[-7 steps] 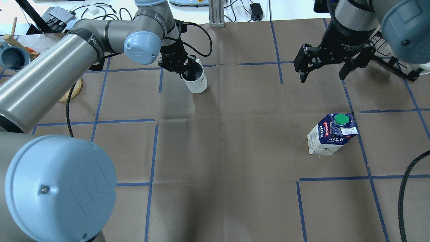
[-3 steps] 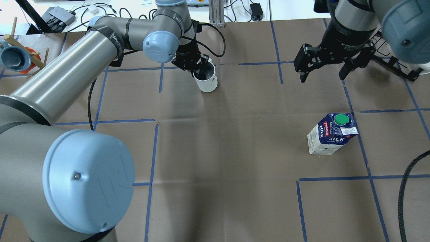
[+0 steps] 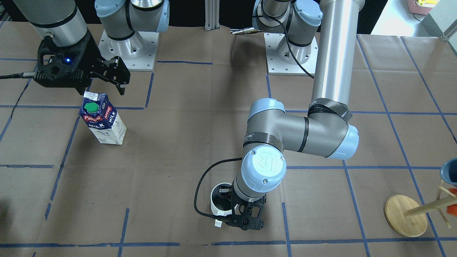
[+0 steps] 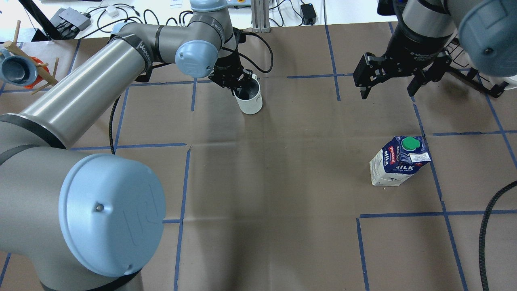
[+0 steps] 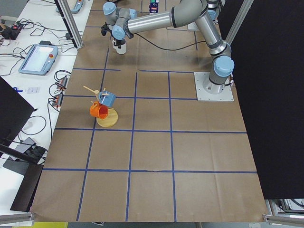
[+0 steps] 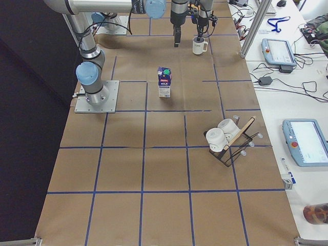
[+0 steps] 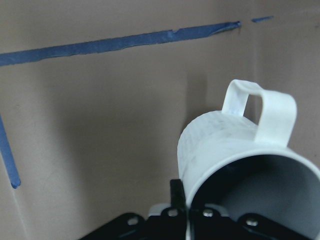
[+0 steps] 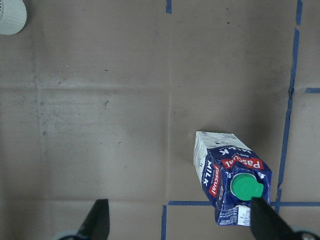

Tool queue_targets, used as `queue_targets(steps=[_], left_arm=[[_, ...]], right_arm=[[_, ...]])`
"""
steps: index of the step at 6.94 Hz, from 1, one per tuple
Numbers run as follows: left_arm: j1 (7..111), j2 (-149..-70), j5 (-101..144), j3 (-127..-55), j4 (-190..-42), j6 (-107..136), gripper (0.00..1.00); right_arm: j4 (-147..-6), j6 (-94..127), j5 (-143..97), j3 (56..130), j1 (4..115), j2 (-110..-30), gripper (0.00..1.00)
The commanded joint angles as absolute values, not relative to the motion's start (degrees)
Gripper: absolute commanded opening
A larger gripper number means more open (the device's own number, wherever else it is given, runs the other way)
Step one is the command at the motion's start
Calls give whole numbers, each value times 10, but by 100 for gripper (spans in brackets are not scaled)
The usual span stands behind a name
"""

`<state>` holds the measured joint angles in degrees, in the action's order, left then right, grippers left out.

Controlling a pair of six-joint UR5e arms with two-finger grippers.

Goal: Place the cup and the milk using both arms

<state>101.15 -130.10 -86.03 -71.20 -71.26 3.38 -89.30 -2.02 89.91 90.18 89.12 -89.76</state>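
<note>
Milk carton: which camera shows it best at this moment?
The right wrist-mounted view: the milk is close, seen from above, with its lettering readable. The overhead and front-facing views show it upright but smaller. Exterior right shows it small, exterior left a far speck at most, and the left wrist-mounted view not at all.

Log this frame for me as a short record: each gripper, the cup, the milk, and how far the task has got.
left gripper: shut on the rim of the white ceramic mug
mug: upright, at the far side of the brown paper-covered table; lifted or resting, cannot tell
right gripper: open, empty, hovering clear of the carton
milk: tall blue-and-white carton with green cap, standing upright on the table, untouched
progress: cup in hand; milk not yet grasped
</note>
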Motion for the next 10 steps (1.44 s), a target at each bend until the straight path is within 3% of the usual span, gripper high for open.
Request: queue_targets(steps=[1,4,6,9,10], left_arm=[[1012,-1293,-861,-716,-729,38,100],[986,-1155,-863,-727,-871,6,100],[952,-1034,-894,-782,-933,-40,100],[916,-863,-889,-929,-969,-44,100],[911,-846,-884,-939,-969,-41,100]], right_arm=[[-893,-20,899,902,891,-897,100],[-893,-21,899,902,890,-897,100],[-886,-67,907,919,877,-912,100],[-944,-138,897,1043,763,-992,100],[-983,-137,896,1081,764,-1011,100]])
